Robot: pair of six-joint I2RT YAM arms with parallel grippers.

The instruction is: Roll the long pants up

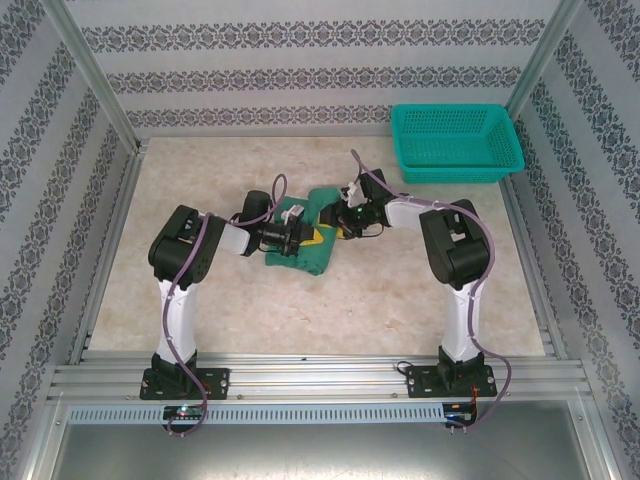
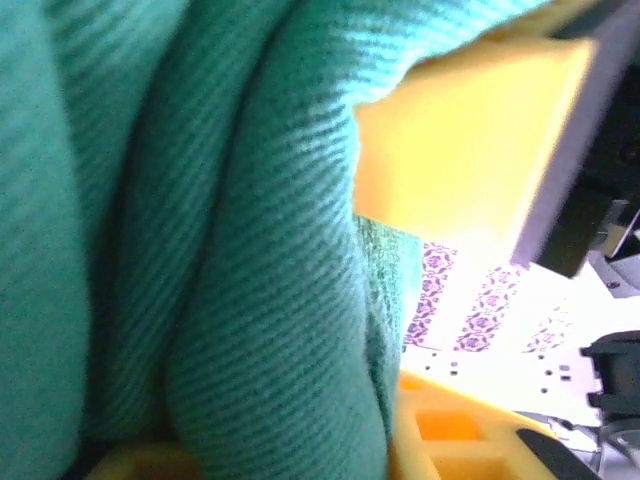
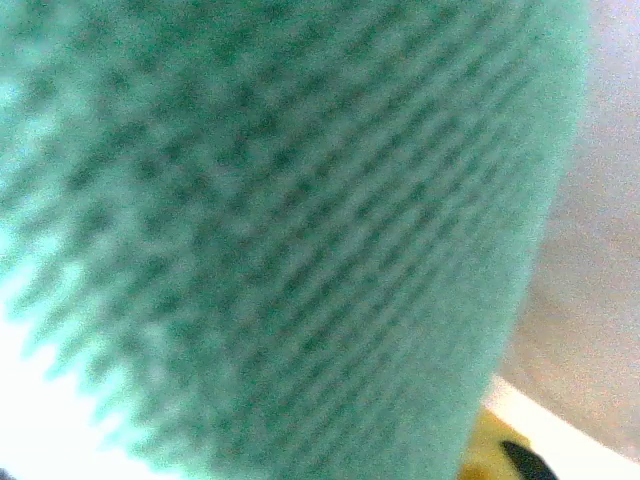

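Long pants (image 1: 318, 258), bunched; partly hidden beneath left pincer (image 1: 305, 238)

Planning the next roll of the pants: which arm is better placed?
Probably left: the left pincer sits over the long pants, a fold between its yellow fingers. The right pincer is shut at their right edge.

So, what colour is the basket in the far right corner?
The basket is teal; the top external view shows it best.
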